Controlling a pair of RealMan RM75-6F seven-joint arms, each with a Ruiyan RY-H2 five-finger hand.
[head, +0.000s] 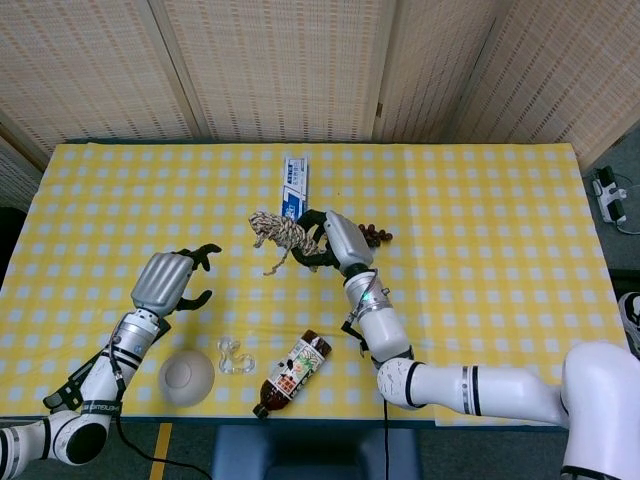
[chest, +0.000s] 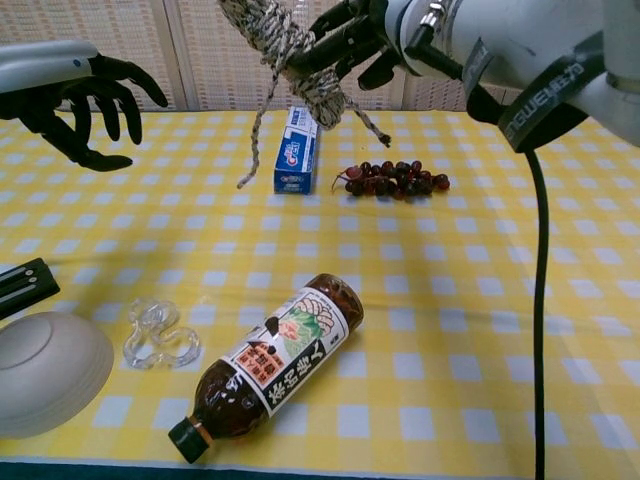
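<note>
Head view: the right hand (head: 330, 240) holds the rope bundle (head: 283, 231) above the middle of the table (head: 480, 200), fingers closed round one end of the coil. The bundle lies directly to the left of that hand, its long axis running roughly level, from the hand toward the table's left edge. A loose rope tail (head: 272, 262) hangs from the coil toward the cloth. The left hand (head: 168, 283) hovers near the left front part of the table with fingers spread and nothing in them. It is well apart from the bundle, so the right hand is the nearer one. A white bowl (head: 186, 376) sits upside down at the front edge, just in front of the left hand; whether anything lies under it cannot be told. A clear plastic piece (head: 233, 354) lies beside the bowl, and a brown bottle (head: 293, 372) lies on its side next to that, cap toward the front edge.

Chest view: the right hand (chest: 365, 40) grips the rope bundle (chest: 290, 50) high above the cloth, with the tail dangling down in front of the blue box (chest: 297, 150). A grape bunch (chest: 395, 179) lies on the cloth just right of the box. The left hand (chest: 80, 105) is open, palm turned toward the bundle, clear of it.
</note>
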